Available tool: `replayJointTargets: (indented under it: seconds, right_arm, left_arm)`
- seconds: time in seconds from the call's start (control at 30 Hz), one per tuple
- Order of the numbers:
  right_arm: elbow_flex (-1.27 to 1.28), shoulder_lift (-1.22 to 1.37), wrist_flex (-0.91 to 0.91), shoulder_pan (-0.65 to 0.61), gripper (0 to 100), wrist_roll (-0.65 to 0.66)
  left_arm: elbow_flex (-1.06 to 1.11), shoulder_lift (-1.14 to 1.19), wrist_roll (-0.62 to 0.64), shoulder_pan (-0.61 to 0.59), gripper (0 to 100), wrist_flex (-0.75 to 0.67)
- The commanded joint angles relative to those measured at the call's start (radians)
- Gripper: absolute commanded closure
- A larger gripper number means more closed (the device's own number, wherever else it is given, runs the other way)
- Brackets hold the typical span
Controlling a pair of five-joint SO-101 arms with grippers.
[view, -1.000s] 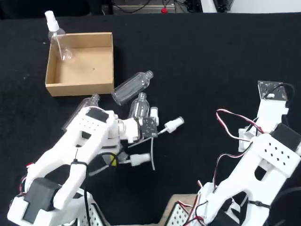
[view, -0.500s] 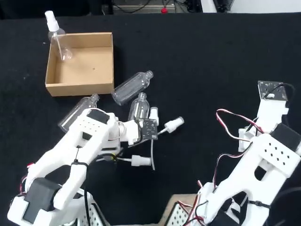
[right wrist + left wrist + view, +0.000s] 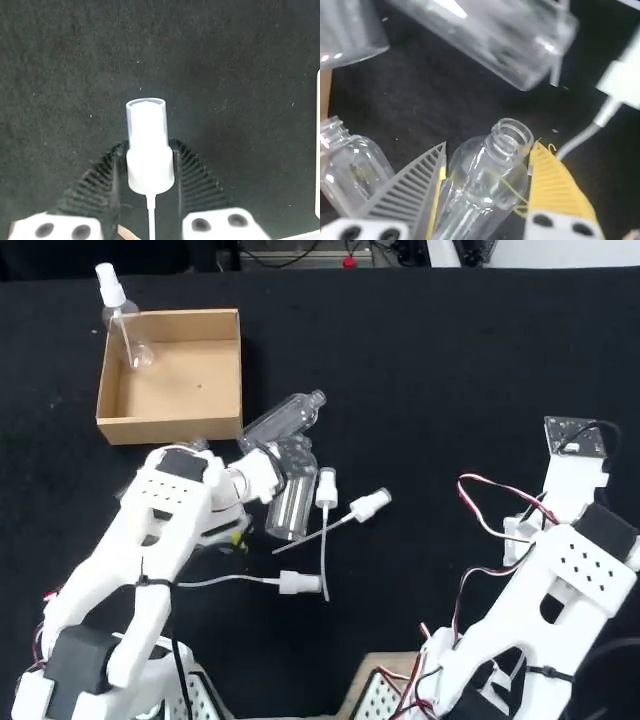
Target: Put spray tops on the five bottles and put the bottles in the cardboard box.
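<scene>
My left gripper (image 3: 490, 150) is shut on a clear bottle (image 3: 485, 190) with an open neck; its grey and yellow fingers press the bottle's shoulders. In the high view this gripper (image 3: 283, 466) holds that bottle (image 3: 291, 502) just in front of the cardboard box (image 3: 222, 425). A second bare bottle (image 3: 285, 418) lies beside it, and a third (image 3: 350, 165) lies close to the grey finger. One bottle with a spray top (image 3: 117, 312) leans in the box's far corner. My right gripper (image 3: 149, 165) is shut on a white spray top (image 3: 148, 145), above bare black cloth.
Three loose spray tops with thin tubes lie on the black table near the left arm: one (image 3: 370, 503), one (image 3: 327, 486) and one (image 3: 300, 583). The right arm (image 3: 570, 570) stands at the table's right side, with open cloth between the arms.
My left gripper has moved toward the box and closed on the open-necked bottle, which has shifted with it. The right arm has stayed almost still.
</scene>
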Motion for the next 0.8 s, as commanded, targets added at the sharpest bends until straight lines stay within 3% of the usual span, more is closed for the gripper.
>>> replayJointTargets:
  seconds: [0.0,0.27,0.57,0.77]
  right_arm:
    - [-0.005,-0.028,-0.021,0.015,95.7,0.009]
    - [-0.005,-0.028,-0.021,0.023,95.7,0.009]
    - [-0.005,-0.028,-0.021,0.017,95.9,0.009]
    - [-0.005,-0.028,-0.021,0.023,95.9,0.009]
  left_arm:
    - [0.058,0.005,0.083,-0.019,67,-0.138]
    - [0.065,0.005,0.071,-0.038,68,-0.167]
    - [-0.061,0.011,-0.137,-0.097,68,0.060]
    - [0.018,0.017,-0.212,-0.077,68,-0.026]
